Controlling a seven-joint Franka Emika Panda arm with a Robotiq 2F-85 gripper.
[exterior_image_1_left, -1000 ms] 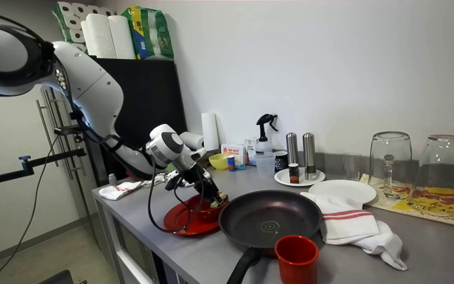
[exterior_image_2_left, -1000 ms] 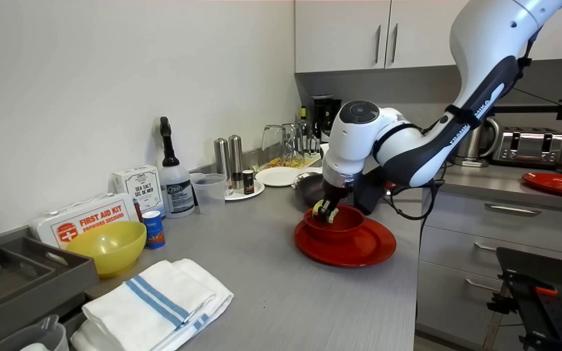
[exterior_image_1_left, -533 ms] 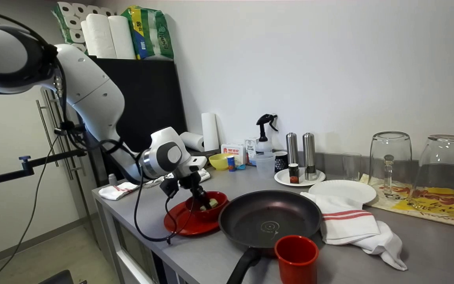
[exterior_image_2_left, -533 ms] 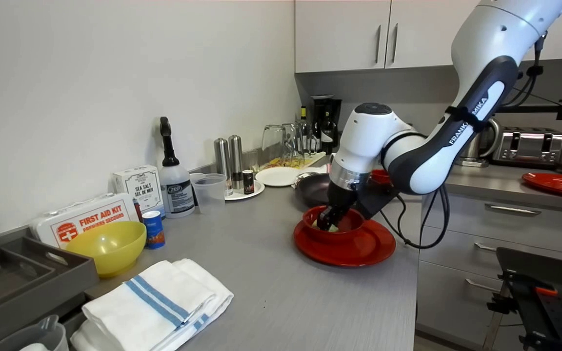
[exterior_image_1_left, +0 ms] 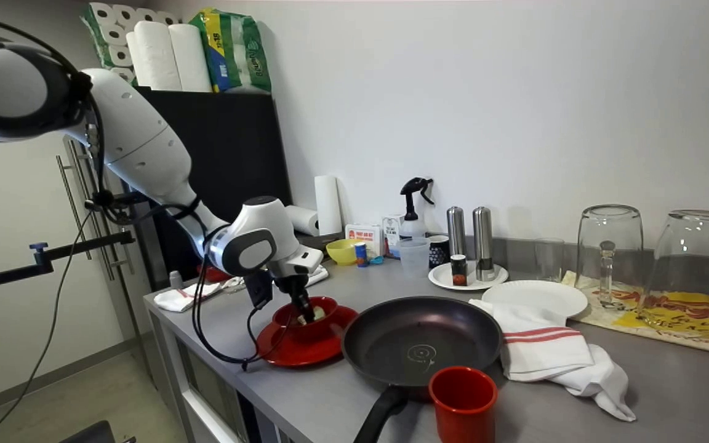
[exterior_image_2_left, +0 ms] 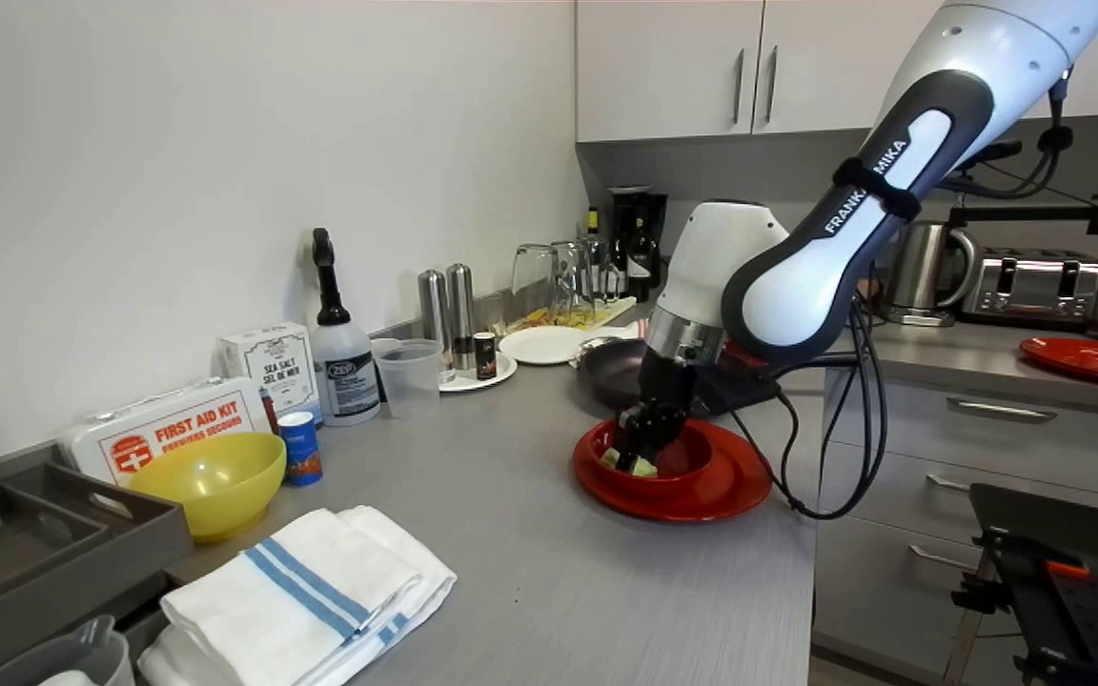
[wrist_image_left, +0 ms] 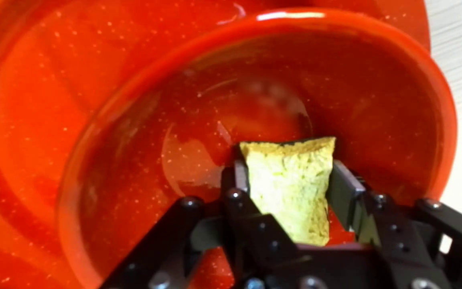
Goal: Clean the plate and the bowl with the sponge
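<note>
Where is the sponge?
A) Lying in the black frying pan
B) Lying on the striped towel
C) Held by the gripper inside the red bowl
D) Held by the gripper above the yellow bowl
C, because the wrist view shows the gripper clamping the sponge within the walls of the red bowl.

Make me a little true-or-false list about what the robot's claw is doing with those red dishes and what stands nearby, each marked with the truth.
1. The claw is shut on the sponge. True.
2. The red bowl sits on the red plate. True.
3. The sponge lies on the red plate, outside the red bowl. False: it is inside the red bowl.
4. The yellow bowl stands beside the first aid kit. True.
5. The yellow bowl is touching the red bowl. False: they stand well apart.
</note>
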